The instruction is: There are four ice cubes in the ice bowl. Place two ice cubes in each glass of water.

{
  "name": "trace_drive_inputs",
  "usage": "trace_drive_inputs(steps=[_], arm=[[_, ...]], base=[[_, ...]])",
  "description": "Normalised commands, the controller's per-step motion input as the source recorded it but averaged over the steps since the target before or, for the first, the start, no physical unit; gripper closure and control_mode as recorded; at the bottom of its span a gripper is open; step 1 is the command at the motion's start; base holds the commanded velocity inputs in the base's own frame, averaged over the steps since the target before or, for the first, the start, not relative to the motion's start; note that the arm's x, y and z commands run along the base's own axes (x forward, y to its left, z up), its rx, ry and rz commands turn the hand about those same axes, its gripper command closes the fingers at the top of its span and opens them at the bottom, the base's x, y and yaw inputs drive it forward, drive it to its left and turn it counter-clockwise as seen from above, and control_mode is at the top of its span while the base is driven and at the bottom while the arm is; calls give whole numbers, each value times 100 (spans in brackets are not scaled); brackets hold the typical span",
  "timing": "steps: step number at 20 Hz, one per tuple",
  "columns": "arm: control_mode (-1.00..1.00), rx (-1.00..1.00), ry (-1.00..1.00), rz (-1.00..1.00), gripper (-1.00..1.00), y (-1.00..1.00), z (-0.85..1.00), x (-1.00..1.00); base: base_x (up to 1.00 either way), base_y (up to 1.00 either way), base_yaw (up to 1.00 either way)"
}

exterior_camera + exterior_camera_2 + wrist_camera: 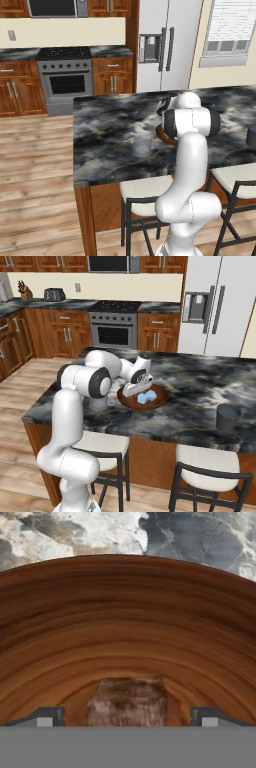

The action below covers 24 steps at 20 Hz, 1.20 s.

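Note:
The reddish-brown wooden ice bowl (125, 612) lies right under my hand, its rim (161, 397) showing on the dark marble island. My gripper (127, 719) is down inside it and open, its fingers (45, 717) standing well apart on either side of one translucent ice cube (127, 701), with a gap on each side. Pale blue ice cubes (146, 398) lie in the bowl beside the hand (136, 390). One clear glass of water (142, 146) stands left of the bowl. A second, darker-looking glass (227, 418) stands far to the right near the front edge.
The marble island counter (105, 130) ends in a front edge with two white-seated stools (207, 461) below it. My own arm (190, 150) hides part of the bowl in the left base view. Stove and fridge stand far behind.

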Motion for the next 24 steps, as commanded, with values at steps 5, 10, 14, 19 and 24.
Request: trace_drive_inputs(steps=[5,10,14,19,24], arm=[[-100,0,0,0,100,0,-17,3],[-100,0,3,-7,100,-19,-19,0],[-100,0,4,-7,100,-23,-14,0],[-100,0,-1,-5,100,-14,1,-7],[-100,2,-14,-1,100,-19,54,-33]], base=[[0,0,0],[0,0,0],[0,0,0],[0,0,0],[0,0,0]])
